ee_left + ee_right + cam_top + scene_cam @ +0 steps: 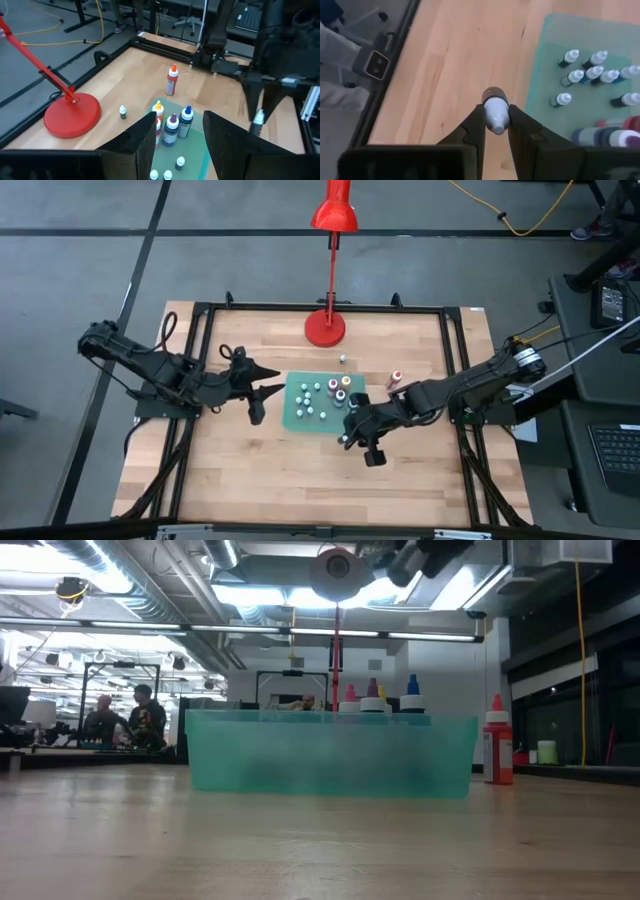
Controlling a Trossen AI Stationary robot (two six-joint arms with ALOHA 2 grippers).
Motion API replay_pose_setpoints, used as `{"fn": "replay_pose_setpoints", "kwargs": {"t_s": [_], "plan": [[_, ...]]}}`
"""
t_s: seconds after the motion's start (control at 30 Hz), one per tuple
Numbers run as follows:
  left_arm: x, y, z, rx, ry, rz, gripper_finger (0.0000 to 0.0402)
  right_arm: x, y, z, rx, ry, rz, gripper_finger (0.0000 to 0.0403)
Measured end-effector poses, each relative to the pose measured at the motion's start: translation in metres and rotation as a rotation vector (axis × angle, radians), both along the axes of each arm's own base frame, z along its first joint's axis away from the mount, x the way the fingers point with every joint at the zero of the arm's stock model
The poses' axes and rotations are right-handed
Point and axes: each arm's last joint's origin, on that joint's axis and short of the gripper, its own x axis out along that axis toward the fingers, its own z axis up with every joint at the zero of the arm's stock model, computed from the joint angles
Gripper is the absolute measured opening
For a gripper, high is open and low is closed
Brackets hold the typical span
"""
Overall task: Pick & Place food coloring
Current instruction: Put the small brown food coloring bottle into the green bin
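A green tray point(300, 415) in the middle of the table holds several tiny food coloring bottles point(318, 392) standing upright. My right gripper point(348, 438) hangs above the wood at the tray's near right corner, shut on one small white-capped bottle point(495, 110). My left gripper point(268, 392) hovers open just left of the tray, pointing at it, with nothing between its fingers point(145, 140). An orange-capped bottle point(396, 378) and a tiny bottle point(343, 360) stand on the bare wood, the first right of the tray and the second beyond it. My right gripper pinches the bottle's white cap point(496, 116) between its two fingertips. The fingers slant down from the table's right side. The bottle's dark body point(493, 93) sticks out past the fingertips, and the bottle is lifted clear of the table and the tray.
A red lamp with a round base point(326, 328) stands at the far middle of the table. A black frame point(200, 310) runs around the tabletop. Bare wood lies near the front edge point(300, 480). People stand far off in the room point(140, 715).
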Motion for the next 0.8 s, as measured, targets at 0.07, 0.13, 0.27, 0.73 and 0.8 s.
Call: {"fn": "replay_pose_setpoints", "kwargs": {"t_s": [0.07,0.13,0.27,0.73,0.8], "plan": [[-0.001,-0.002,0.000,-0.001,-0.001,-0.010,0.0157,0.007,0.002,-0.005,0.004,0.032,-0.022,0.0069],[-0.002,-0.004,0.001,-0.003,-0.006,-0.022,0.0157,0.020,0.005,-0.010,-0.006,0.062,-0.029,0.0070],[-0.007,-0.007,0.003,-0.002,-0.009,-0.053,0.0157,0.053,0.008,-0.019,-0.074,0.159,-0.077,0.0071],[-0.035,-0.021,0.016,0.040,-0.051,-0.196,0.0157,0.129,-0.053,-0.029,-0.117,0.270,-0.348,0.0072],[-0.038,-0.023,0.018,0.053,-0.057,-0.206,0.0157,0.136,-0.062,-0.033,-0.103,0.275,-0.374,0.0072]]}}
